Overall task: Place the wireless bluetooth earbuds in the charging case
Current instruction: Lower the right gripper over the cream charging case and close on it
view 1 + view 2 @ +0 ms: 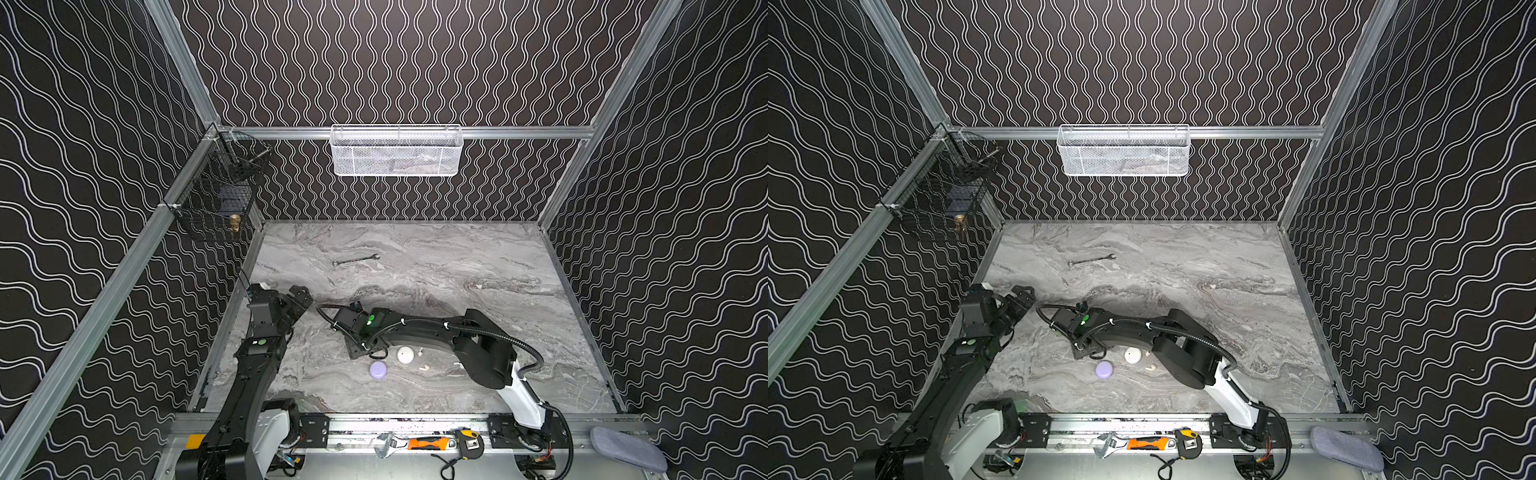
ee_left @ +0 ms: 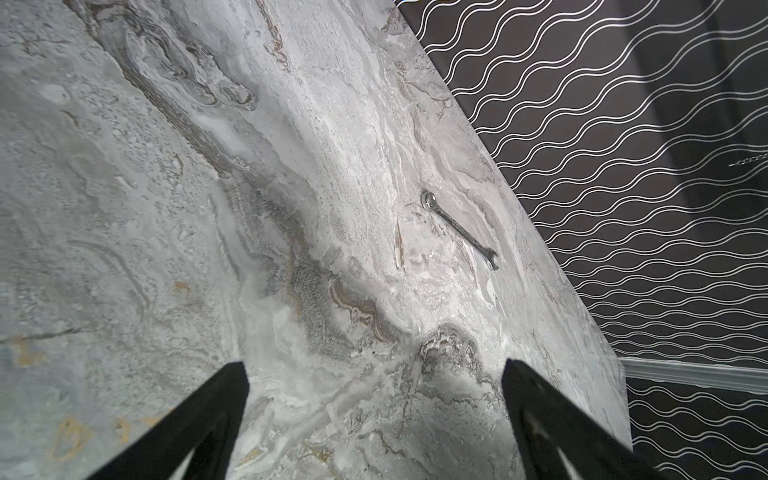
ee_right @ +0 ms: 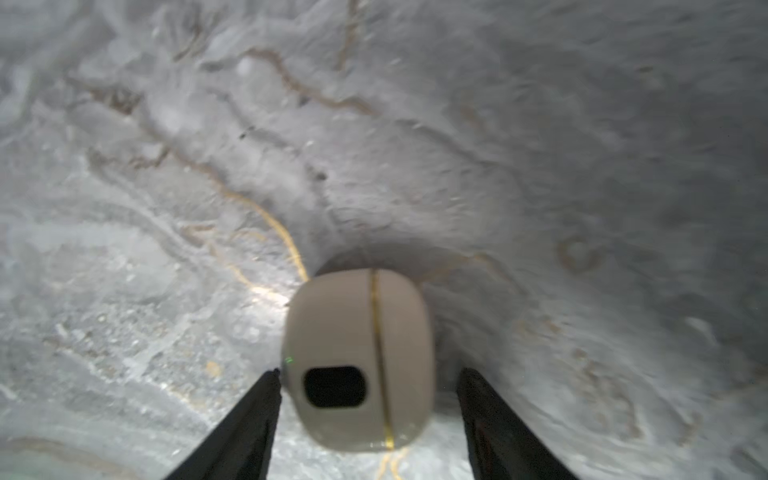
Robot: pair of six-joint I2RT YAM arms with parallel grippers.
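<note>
Top view: two round cases [image 1: 1132, 355] [image 1: 1104, 370], two earbuds [image 1: 1147, 354] [image 1: 1150, 367] just beside them.

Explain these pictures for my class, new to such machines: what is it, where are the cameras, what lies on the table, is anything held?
Two black robot arms with two-fingered grippers work over a marble table. Two pictures look down from above; two come from cameras on the wrists. On the table lie a wrench, a white round case, a lavender round case and tiny earbuds. The left gripper is open and empty. The right gripper straddles a beige case, with a gap on one side: not gripped.
</note>
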